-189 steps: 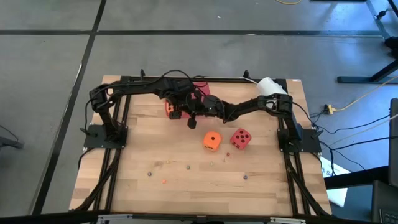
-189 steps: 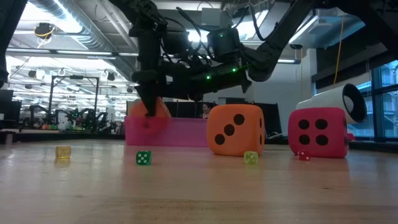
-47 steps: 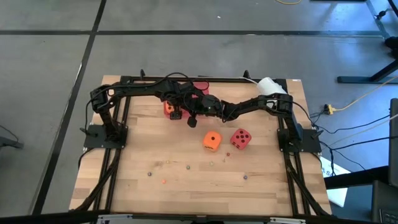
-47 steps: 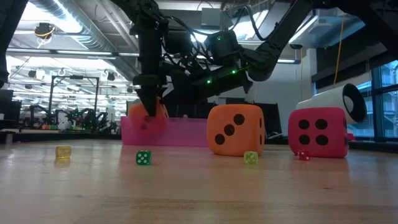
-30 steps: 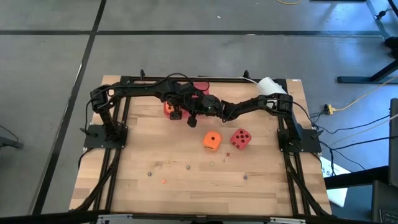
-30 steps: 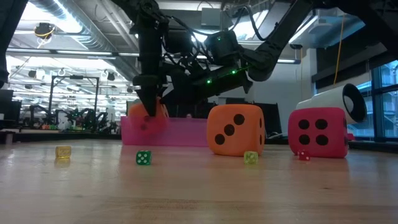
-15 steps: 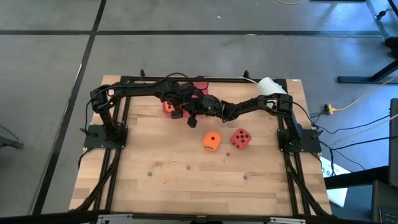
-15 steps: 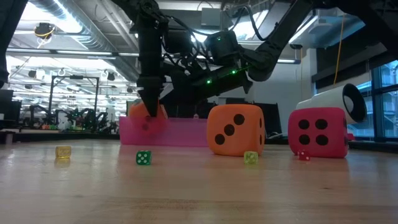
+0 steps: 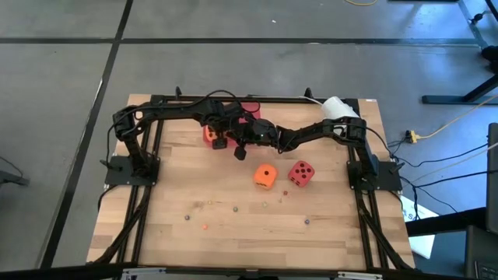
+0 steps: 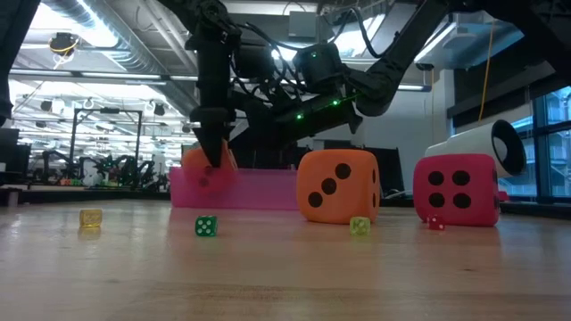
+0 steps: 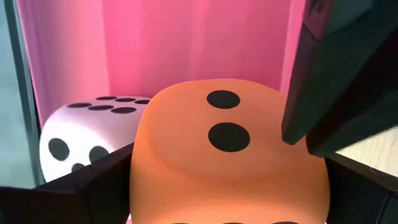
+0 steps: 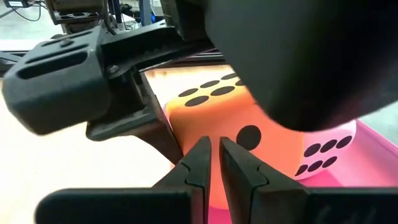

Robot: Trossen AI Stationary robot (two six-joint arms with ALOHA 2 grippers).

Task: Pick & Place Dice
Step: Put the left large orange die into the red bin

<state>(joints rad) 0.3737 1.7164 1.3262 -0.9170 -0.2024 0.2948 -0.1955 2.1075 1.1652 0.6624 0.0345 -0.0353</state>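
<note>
An orange die point(image 11: 227, 155) and a white die point(image 11: 81, 134) are in the pink-red tray point(image 10: 259, 189) at the far middle of the table. My left gripper point(image 9: 216, 138) points steeply down over the orange die, open wide, one finger on each side of it. My right gripper point(image 12: 214, 152) is shut and reaches in almost level from the table's right, its tips just in front of the same die; I see nothing between them. A second orange die point(image 9: 264, 175) and a red die point(image 9: 301, 173) rest on the table nearer the front. My left gripper has its fingers point(image 11: 68, 193) close against two opposite sides of the orange die in the tray, coming from above. They touch it. The die is held up off the tray's floor.
Tiny coloured dice, among them a green one point(image 10: 206, 226) and a yellow one point(image 10: 90, 217), lie scattered on the near half of the table. A white roll point(image 9: 340, 106) lies at the far right corner. The two arms stand close together over the tray.
</note>
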